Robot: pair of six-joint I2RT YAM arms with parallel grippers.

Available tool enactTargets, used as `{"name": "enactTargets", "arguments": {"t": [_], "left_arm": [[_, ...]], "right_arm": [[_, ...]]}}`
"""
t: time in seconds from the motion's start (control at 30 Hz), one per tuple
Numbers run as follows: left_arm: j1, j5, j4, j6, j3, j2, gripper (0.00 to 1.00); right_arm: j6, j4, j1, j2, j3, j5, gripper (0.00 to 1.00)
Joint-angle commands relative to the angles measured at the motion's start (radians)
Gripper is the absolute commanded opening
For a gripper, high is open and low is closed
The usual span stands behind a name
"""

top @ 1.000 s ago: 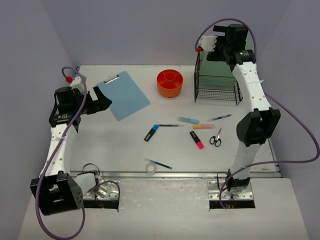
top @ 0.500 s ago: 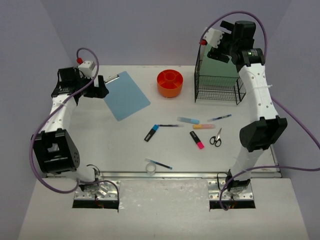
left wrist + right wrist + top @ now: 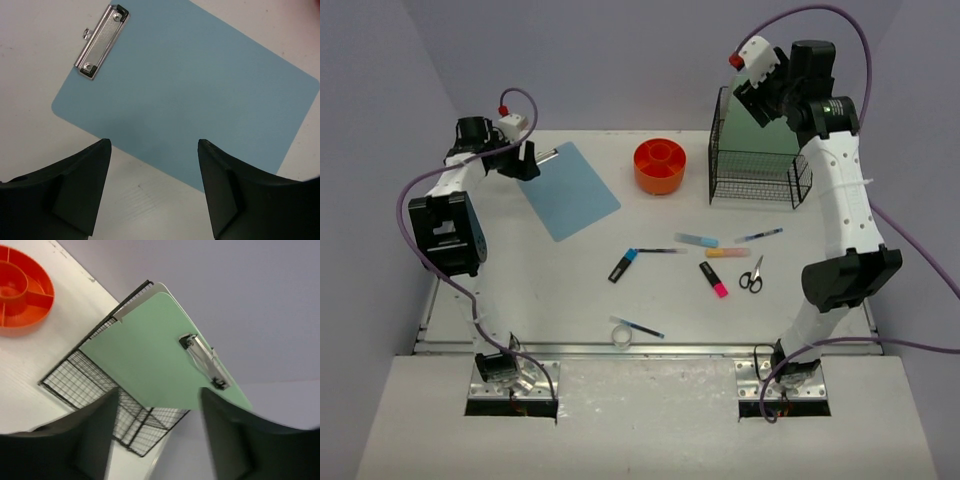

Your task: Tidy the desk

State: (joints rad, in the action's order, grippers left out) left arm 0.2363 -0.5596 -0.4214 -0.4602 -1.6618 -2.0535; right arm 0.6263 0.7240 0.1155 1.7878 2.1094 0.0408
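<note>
Containers first: the black wire rack (image 3: 755,165) sits at the far right of the surface (image 3: 550,290) and holds a pale green clipboard (image 3: 165,355), stood on edge and leaning, metal clip at its upper end. There's a white sheet just behind it (only an edge shows). Left of the rack is a round orange plastic tray (image 3: 660,166), split into compartments around a centre cup.

The blue clipboard (image 3: 570,190) lies flat at far left. It's a smooth board with rounded corners, and its shiny steel clip points to the far left corner.

Loose in the middle are a blue-capped marker (image 3: 623,266), a light blue highlighter (image 3: 696,240), a yellow one (image 3: 727,253), a pink one (image 3: 714,280), black-handled scissors (image 3: 751,274), thin pens and a clear tape roll (image 3: 621,337) near the front rail (image 3: 650,348).

The surface is flat, white and rectangular, with its long axis running left-right across the top view. It lies just ahead of the arm bases, with lavender walls on three sides and the metal rail along the near edge.

The left gripper (image 3: 154,145) hangs over the blue clipboard's edge, fingers spread, nothing between them. The right gripper (image 3: 159,392) is up above the rack facing the green clipboard, fingers also apart and holding nothing.
</note>
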Motion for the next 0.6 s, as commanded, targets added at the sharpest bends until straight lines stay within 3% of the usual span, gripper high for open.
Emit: {"name": "enactTargets", "arguments": {"t": [0.0, 0.07, 0.17, 0.33, 0.4, 0.57], "left_arm": [[-0.028, -0.046, 0.073, 0.018, -0.019, 0.022, 0.69], [-0.044, -0.018, 0.126, 0.01, 0.048, 0.052, 0.69], [-0.046, 0.044, 0.126, -0.014, 0.022, 0.03, 0.7], [-0.046, 0.056, -0.012, -0.054, -0.195, -0.12, 0.68], [-0.046, 0.054, -0.025, -0.073, -0.291, -0.18, 0.68], [-0.045, 0.051, 0.071, -0.072, -0.347, -0.26, 0.76]], "right_arm": [[-0.143, -0.018, -0.015, 0.057, 0.071, -0.075, 0.47], [-0.185, -0.006, -0.019, 0.077, 0.092, -0.054, 0.29], [-0.263, 0.045, -0.017, 0.099, 0.13, 0.025, 0.29], [-0.357, 0.086, -0.01, 0.096, 0.1, 0.106, 0.38], [-0.382, 0.1, -0.01, 0.072, 0.059, 0.163, 0.47], [-0.44, 0.116, -0.008, 0.025, 0.0, 0.277, 0.69]]}}
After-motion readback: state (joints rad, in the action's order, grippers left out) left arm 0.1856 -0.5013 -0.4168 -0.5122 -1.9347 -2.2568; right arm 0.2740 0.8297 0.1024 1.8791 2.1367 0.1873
